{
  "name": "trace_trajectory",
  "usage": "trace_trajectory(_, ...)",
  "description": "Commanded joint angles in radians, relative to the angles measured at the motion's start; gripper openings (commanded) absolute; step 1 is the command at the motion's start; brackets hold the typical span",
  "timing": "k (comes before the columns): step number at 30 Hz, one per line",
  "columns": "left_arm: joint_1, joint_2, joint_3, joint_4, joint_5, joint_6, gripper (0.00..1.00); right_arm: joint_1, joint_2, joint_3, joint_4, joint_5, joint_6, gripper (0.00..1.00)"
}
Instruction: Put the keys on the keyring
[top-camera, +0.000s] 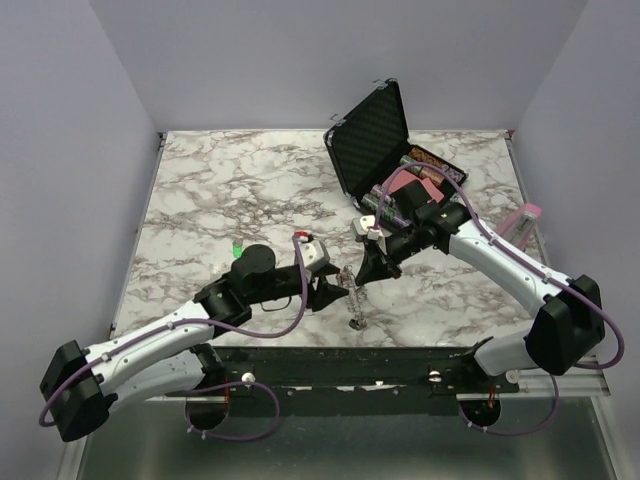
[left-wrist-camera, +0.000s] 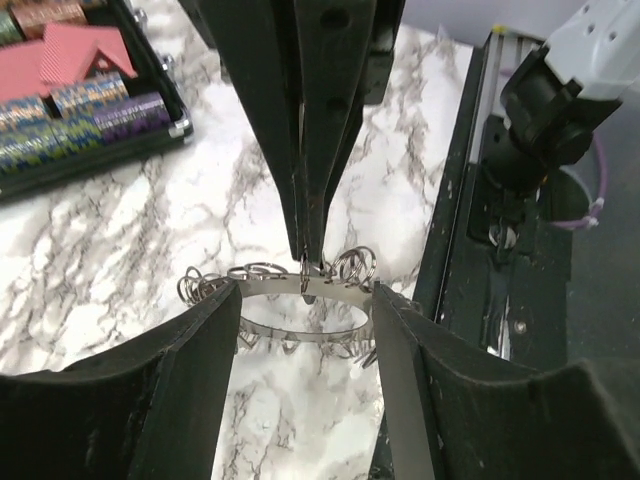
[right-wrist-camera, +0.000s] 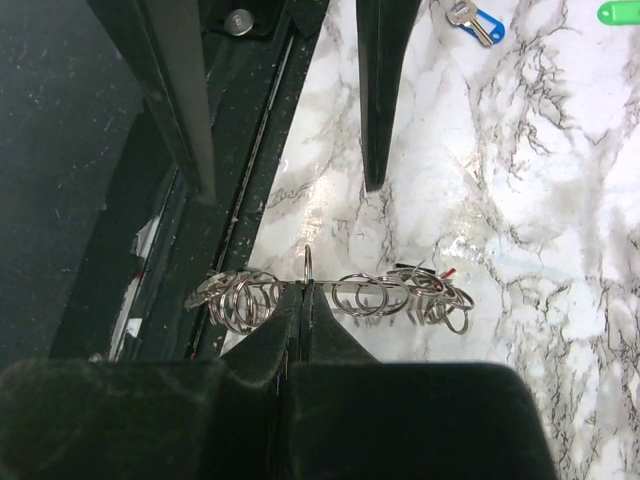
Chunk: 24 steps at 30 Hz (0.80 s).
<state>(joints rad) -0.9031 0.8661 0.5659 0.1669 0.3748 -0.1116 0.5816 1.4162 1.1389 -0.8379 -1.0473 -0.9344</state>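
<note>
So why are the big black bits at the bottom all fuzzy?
Left wrist view: the left gripper's fingers sit close to the lens and blur; the keyring is sharp. Right wrist view: glare whitens the table beside the keyring.

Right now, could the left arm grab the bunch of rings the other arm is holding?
Probably yes: the open left gripper faces the keyring, with nothing between them; the right gripper pinches only its middle.

keyring (right-wrist-camera: 236, 296): shiny metal | table (top-camera: 230, 190): glossy marble-look | case (top-camera: 370, 130): matt black
</note>
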Motion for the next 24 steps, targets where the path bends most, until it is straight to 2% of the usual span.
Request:
trace_trajectory(1, 0.003, 0.094, 0.052, 0.0, 0.038, -0.008, 0.59, 0.006, 0.004, 0.032, -0.023, 0.013, -0.012, 0.0)
trace_trajectory(11, 0.001, 0.189, 0.103, -0.013, 0.065, -0.016, 0.38, 0.004, -0.003, 0.03, -0.023, 0.003, -0.014, 0.0)
trace_trajectory(24, 0.001, 0.221, 0.109, -0.032, 0.105, -0.007, 0.32, 0.006, 0.001, 0.03, -0.027, -0.023, -0.012, 0.0)
